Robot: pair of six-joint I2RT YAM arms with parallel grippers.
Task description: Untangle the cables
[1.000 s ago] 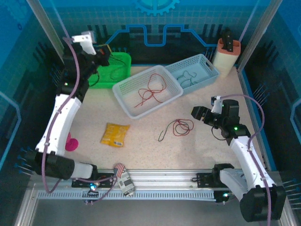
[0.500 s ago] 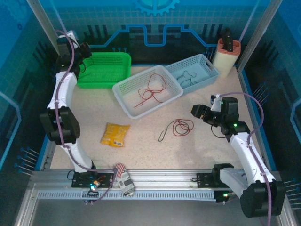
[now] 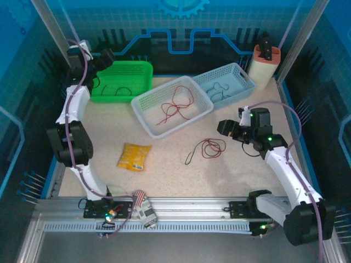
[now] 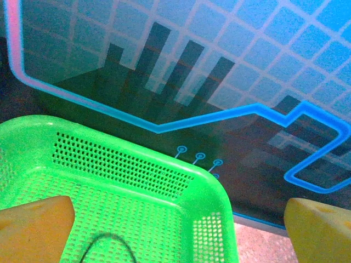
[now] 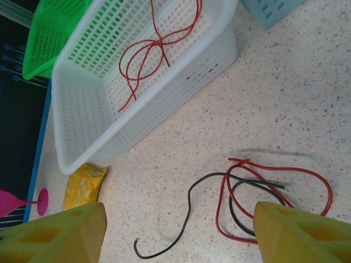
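On the worktop (image 3: 164, 164), right of centre, lie the tangled red and black cables (image 3: 207, 148); the right gripper (image 3: 224, 129) hovers just right, jaws open, empty. Far left, the left gripper (image 3: 106, 56) holds its jaws wide over the green basket (image 3: 137, 68).

Pretty clearly a robot lab test cell. Boxed in by blue circuit-print panels (image 3: 236, 19) and aluminium posts (image 3: 52, 22), speckled surface (image 3: 175, 175) inside, arm bases (image 3: 262, 204) bolted to a slotted rail (image 3: 192, 211) along its near edge.
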